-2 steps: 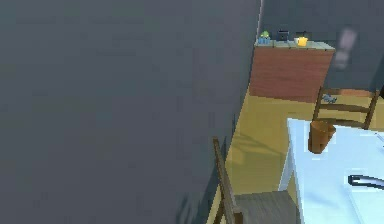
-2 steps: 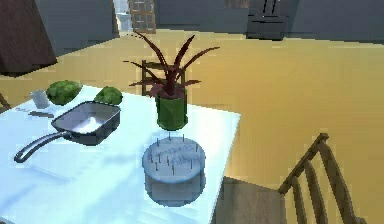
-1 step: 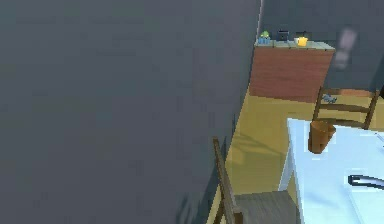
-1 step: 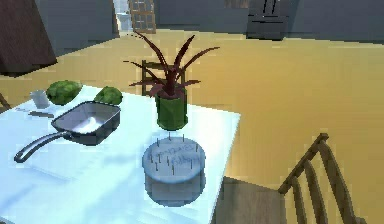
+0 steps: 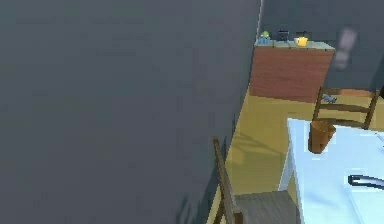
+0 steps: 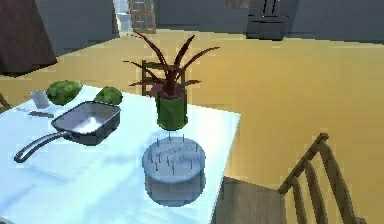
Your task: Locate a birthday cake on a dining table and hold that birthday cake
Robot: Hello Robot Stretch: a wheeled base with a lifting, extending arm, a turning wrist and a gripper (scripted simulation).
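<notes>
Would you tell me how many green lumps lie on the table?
2: one green lump near the table's far edge, another beside it behind the pan. More may lie off-picture.

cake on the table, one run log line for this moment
view: arm side | target: birthday cake on white table | nearby: potted plant beyond it, frying pan to picture's left | chair at table's right

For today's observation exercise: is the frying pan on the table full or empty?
Empty: the frying pan shows a bare pale inside, with nothing lying in it.
</notes>
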